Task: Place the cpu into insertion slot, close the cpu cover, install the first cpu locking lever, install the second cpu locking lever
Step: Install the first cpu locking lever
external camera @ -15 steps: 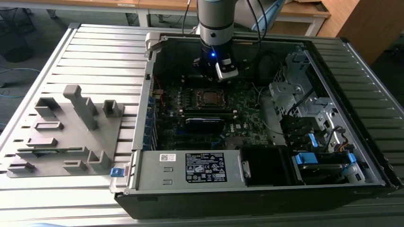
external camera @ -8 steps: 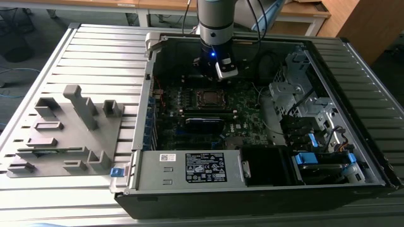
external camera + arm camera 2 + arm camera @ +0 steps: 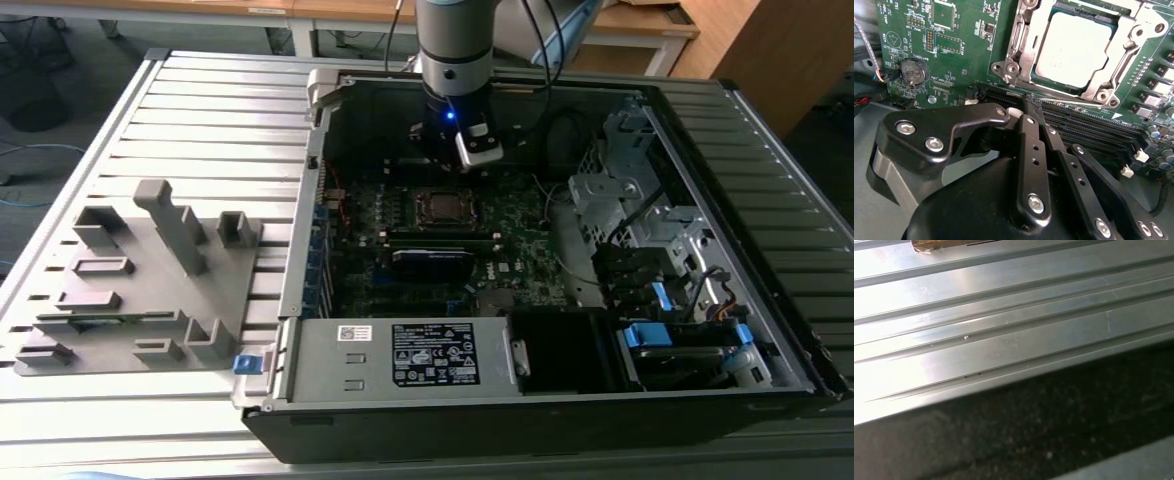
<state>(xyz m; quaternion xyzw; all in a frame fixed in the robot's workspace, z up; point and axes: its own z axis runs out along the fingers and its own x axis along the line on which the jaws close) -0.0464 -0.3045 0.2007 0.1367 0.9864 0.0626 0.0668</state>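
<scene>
Hovering empty, fingers [image 3: 1031, 150] pressed together, the gripper [image 3: 1033, 106] is facing the cpu [image 3: 1076, 47] just beyond them, under the cpu cover [image 3: 1026, 50]; step 3 is probably calling for a hooking push.

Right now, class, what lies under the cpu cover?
Through the square cut-out of the cpu cover shows the grey top of the cpu. The frame hides the chip's edges, and whatever lies beneath the chip is covered.
</scene>
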